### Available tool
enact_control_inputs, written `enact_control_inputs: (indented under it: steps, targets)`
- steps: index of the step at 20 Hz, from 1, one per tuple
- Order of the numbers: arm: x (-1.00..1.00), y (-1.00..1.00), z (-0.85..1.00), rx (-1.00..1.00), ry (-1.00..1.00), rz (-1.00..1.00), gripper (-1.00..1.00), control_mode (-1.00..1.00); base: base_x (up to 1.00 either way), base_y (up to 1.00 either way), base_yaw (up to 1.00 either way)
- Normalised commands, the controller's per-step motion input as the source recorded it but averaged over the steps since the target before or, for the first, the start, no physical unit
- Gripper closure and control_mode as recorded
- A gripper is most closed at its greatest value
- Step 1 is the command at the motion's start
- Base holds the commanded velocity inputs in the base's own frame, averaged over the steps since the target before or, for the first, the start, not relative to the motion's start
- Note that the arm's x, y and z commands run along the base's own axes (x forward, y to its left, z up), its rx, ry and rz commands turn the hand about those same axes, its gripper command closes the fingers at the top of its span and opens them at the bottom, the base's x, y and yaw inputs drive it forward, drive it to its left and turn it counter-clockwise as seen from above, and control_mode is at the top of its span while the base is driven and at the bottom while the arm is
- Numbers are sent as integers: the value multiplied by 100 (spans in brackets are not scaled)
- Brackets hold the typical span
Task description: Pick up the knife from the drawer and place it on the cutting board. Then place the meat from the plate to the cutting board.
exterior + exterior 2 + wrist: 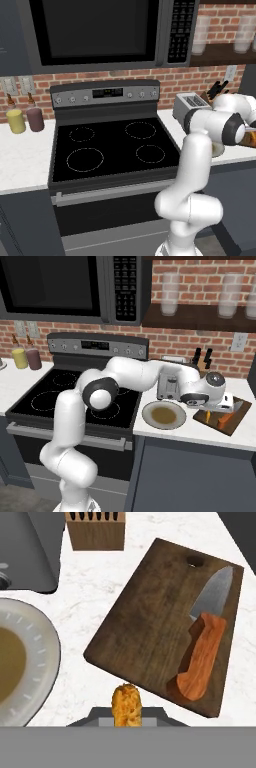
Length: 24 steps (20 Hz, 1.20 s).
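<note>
At frame centre the cutting board (150, 632) is showing dark grained wood; the knife (202, 647) is gleaming with smooth metal, its orange handle matt; lower centre, the meat (126, 704) is looking rough, crumbly.

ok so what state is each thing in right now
knife: lying flat on the cutting board
cutting board: flat on the counter, holding the knife
meat: held in the hand, off the plate
plate: on the counter, no meat on it
hand: shut on the meat
</note>
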Motion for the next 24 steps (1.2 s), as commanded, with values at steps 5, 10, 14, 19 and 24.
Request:
enact_control_inputs:
  steps: [5,10,14,19,24]
  targets:
    - [35,0,-18,0,-4,0,100,-100,0,0,0]
    - [40,0,-19,0,-2,0,100,-100,0,0,0]
    - [35,0,-17,0,0,0,100,-100,0,0,0]
    - [23,-5,-14,0,0,0,100,-100,0,0,0]
    - [21,-18,-9,0,0,-1,100,-100,0,0,0]
